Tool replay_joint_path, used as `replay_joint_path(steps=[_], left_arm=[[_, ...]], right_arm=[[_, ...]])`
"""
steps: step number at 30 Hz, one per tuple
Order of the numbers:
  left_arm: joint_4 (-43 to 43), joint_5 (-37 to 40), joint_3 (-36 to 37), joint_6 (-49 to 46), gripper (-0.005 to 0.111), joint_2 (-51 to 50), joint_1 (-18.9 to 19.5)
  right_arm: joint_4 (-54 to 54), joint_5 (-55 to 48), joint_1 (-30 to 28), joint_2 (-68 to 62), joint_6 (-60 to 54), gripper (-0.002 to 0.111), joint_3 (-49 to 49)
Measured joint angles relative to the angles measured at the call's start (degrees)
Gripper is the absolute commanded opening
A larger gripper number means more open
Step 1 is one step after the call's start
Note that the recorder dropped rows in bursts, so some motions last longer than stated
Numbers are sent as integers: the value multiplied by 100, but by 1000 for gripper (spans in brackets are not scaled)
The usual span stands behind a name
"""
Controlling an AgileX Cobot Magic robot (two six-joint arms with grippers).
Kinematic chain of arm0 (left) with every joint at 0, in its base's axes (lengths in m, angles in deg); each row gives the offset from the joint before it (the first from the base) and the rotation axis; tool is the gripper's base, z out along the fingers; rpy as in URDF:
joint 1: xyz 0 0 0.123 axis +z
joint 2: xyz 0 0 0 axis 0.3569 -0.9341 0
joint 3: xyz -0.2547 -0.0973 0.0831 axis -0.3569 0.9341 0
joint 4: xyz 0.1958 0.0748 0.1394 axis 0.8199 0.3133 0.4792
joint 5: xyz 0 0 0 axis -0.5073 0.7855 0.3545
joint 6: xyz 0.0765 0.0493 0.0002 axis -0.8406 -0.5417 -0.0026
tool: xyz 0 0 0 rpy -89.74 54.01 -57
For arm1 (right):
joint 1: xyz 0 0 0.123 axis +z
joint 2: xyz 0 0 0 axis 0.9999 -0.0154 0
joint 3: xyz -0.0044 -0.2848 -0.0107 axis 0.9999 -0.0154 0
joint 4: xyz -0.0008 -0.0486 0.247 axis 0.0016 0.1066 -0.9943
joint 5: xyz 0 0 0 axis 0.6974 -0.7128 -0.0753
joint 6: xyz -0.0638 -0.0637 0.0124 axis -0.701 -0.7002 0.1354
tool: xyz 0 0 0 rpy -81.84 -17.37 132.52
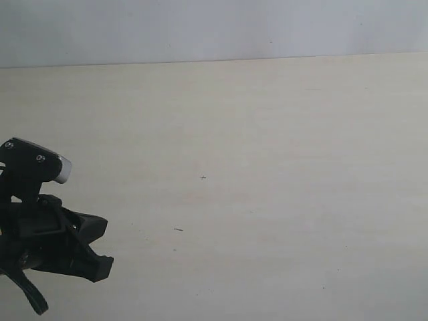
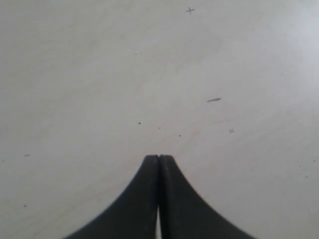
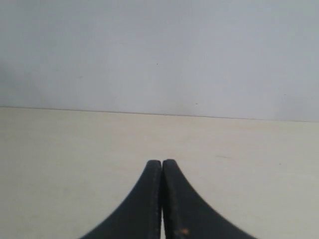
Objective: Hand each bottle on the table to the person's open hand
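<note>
The pale beige surface [image 1: 267, 147] stretches wide in front of me, faintly grained, with a tiny cross mark [image 1: 203, 177] and a short dark dash [image 1: 178, 229] near its middle, and it meets a plain grey-white wall [image 1: 200, 27] at its far edge. At the near left, the black left pincer [image 2: 159, 158] hangs over the surface with its two fingers pressed flat together on nothing, the dash and cross lying ahead of its tips. The right pincer [image 3: 162, 162] is closed the same way, fingers flush and gripping nothing, pointing across the surface toward the wall.
</note>
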Motion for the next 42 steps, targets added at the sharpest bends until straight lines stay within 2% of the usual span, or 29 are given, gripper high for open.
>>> replay_joint_path(steps=[20, 26, 36, 42], left_arm=[[0, 0, 0, 0, 1, 0, 0], [0, 0, 0, 0, 1, 0, 0], [0, 0, 0, 0, 1, 0, 0], [0, 0, 0, 0, 1, 0, 0]], right_arm=[[0, -25, 0, 0, 0, 0, 0], [220, 271, -22, 25, 0, 0, 0], [292, 338, -817, 923, -15, 0, 0], [300, 487, -939, 1861, -15, 0, -238]])
